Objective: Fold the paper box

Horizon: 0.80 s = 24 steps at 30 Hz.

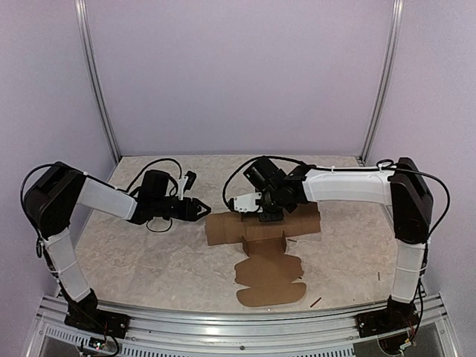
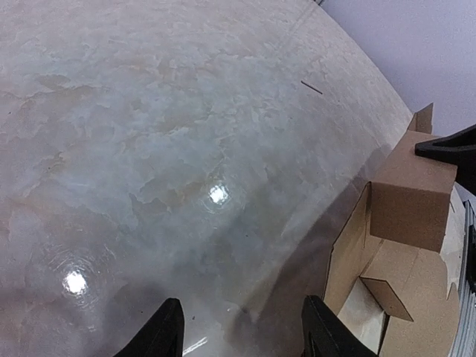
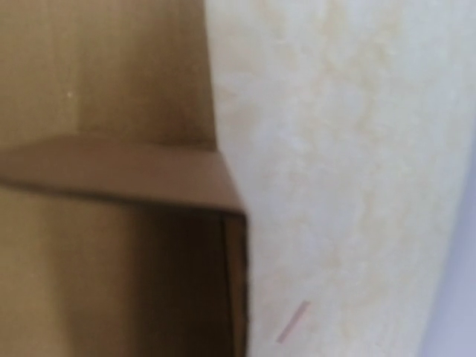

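Desk: pale marbled top, carrying both arms at its near edge and the cardboard at its middle.
Right arm: reaching left across the far part of the desk, wrist pointing down over the cardboard.
Left arm: stretching right, low over the desk, ending just left of the cardboard.
Paper box: lying mid-desk between the arms as a partly folded brown sheet. Its long far strip is standing up in part, while its scalloped flaps are lying flat toward the near edge.
Right end effector: sitting closed on the raised far strip. Whether it is pinching any cardboard is unclear.
Left end effector: hovering with jaws apart, gripping nothing, only bare desk showing between its fingers.
Dark sticks: lying loose on the desk, right of the flat flaps.
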Each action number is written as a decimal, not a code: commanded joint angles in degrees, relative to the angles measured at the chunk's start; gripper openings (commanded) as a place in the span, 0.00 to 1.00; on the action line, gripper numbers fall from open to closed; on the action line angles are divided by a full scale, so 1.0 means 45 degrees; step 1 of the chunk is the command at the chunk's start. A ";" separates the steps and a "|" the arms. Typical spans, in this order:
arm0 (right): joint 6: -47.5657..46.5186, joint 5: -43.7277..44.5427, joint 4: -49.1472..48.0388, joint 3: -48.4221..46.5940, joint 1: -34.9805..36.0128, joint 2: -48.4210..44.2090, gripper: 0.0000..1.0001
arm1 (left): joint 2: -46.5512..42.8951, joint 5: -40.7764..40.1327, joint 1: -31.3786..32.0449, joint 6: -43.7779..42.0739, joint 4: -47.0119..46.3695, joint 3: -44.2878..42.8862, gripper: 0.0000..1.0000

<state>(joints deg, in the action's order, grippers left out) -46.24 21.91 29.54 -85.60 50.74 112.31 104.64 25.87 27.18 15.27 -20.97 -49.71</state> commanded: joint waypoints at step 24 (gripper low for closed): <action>-0.3321 0.2315 -1.0376 0.6213 0.0987 -0.2719 0.00 | -0.0252 0.0565 -0.0494 0.0080 -0.2595 0.1362 0.53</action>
<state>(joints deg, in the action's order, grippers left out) -58.15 30.15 -7.33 -60.53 53.69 101.97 100.97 24.38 23.99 16.27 -34.44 -40.93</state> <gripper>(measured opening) 0.013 0.537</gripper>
